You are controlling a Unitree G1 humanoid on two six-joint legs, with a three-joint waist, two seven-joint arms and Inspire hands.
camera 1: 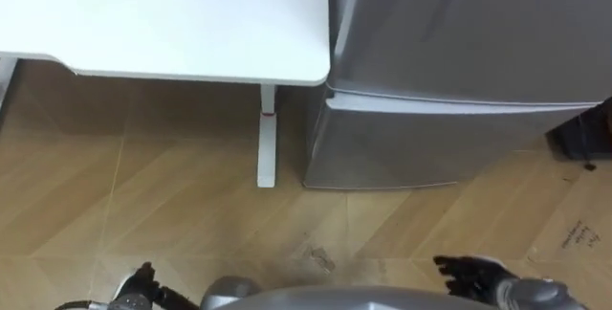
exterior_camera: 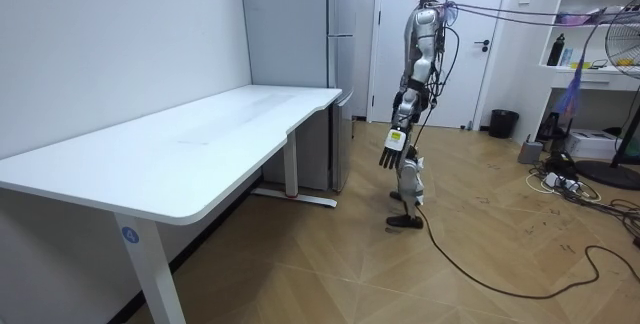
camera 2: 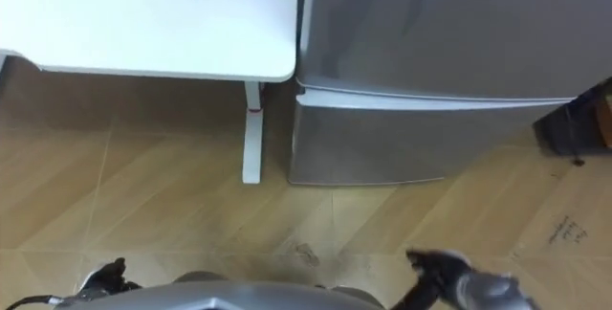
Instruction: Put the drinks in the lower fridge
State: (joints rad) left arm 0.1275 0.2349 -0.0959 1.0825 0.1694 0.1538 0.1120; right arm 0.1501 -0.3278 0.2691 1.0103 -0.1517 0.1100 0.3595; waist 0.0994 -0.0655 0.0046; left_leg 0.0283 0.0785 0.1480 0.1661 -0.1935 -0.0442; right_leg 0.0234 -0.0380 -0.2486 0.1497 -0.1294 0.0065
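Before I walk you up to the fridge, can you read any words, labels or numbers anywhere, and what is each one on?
No text is legible.
Dark print on the floor, right of the fridge: too small to read.
Round blue sticker on the near table leg: too small to read.
Fridge doors: no label or number to be seen.
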